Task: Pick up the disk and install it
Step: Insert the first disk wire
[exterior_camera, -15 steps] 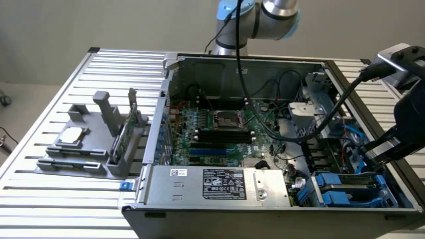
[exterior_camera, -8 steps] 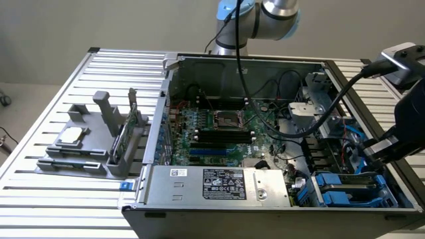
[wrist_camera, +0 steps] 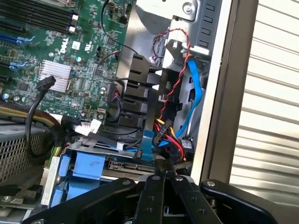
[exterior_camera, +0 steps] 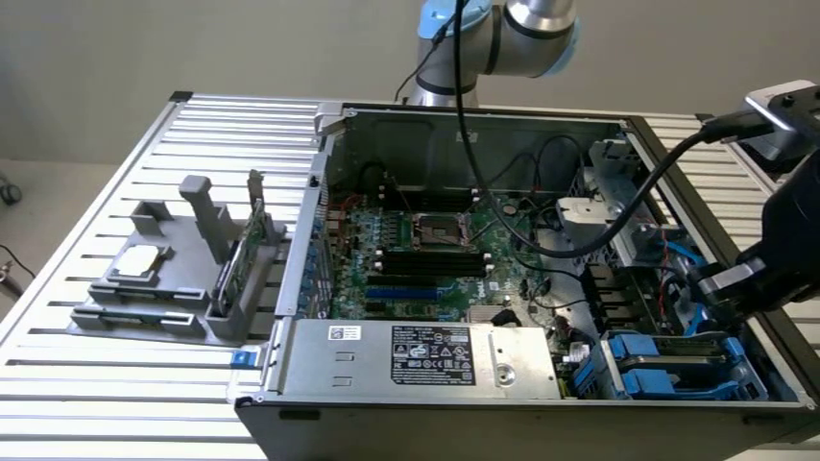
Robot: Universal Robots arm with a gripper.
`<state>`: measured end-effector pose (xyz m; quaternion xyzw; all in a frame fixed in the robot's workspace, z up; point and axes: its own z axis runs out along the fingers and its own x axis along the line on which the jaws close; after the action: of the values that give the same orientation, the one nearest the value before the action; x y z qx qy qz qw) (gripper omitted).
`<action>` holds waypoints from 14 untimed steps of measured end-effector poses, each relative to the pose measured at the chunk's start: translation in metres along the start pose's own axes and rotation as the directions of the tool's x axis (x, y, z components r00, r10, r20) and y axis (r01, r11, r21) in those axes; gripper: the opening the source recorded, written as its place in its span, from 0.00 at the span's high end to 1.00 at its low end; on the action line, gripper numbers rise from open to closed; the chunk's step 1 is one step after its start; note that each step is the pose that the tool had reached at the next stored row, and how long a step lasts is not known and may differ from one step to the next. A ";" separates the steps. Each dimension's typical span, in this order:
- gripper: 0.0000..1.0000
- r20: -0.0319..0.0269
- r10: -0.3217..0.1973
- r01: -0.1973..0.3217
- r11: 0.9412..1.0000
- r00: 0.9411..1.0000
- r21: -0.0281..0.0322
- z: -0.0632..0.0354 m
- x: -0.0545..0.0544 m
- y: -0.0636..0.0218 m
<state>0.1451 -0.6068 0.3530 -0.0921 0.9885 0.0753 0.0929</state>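
Hazards at the drive bay: the two-finger black gripper [wrist_camera: 163,176] has its fingers pressed together with nothing visibly pinched between them; the tips sit just beside the disk [wrist_camera: 93,164], a flat silver-grey drive framed by a bright blue plastic carrier, and close to a bundle of thin red, yellow and black wires [wrist_camera: 170,140] and a flat blue data cable [wrist_camera: 195,88]; any sideways drift could snag or pinch these leads; a push off the carrier's axis would likely cock the drive and jam it in its slot; the tall grey wall of the open metal computer case [exterior_camera: 513,423] stands near the wrist, so a wide swing risks a knock.

Pose: the grey and pale blue jointed arm [exterior_camera: 500,29] rises behind the case; its gripper [exterior_camera: 711,288] reaches in over the wall on the exterior view's right and angles down into the corner bay.

Position of the disk [exterior_camera: 666,365]: lying in that bay, just beside the silver labelled power-supply box [exterior_camera: 423,355]; whether fully seated cannot be told.
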 end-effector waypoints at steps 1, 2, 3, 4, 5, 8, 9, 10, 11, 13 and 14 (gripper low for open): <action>0.89 0.002 0.013 -0.013 1.000 1.000 0.002 -0.0001 0.000 0.0000; 0.89 0.004 0.027 -0.027 1.000 1.000 0.004 -0.0001 0.000 0.0000; 0.89 0.005 0.039 -0.039 0.999 0.999 0.005 0.0000 0.000 0.0000; 0.89 0.006 0.051 -0.051 0.999 0.999 0.007 0.0000 0.000 0.0000; 0.89 0.007 0.063 -0.063 0.998 0.998 0.009 0.0000 0.000 0.0000; 0.89 0.006 0.098 -0.098 0.995 0.995 0.013 0.0000 0.000 0.0000; 0.89 0.006 0.108 -0.109 0.994 0.994 0.014 0.0000 0.000 0.0000; 0.89 0.005 0.119 -0.119 0.993 0.993 0.015 0.0000 0.000 0.0000; 0.89 0.003 0.130 -0.130 0.991 0.991 0.017 0.0000 0.000 0.0000; 0.89 0.000 0.151 -0.151 0.988 0.988 0.019 -0.0001 0.000 0.0001; 0.89 -0.001 0.162 -0.162 0.987 0.987 0.020 0.0000 0.000 0.0001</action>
<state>0.1447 -0.6069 0.3529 -0.0108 0.9935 0.0727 0.0863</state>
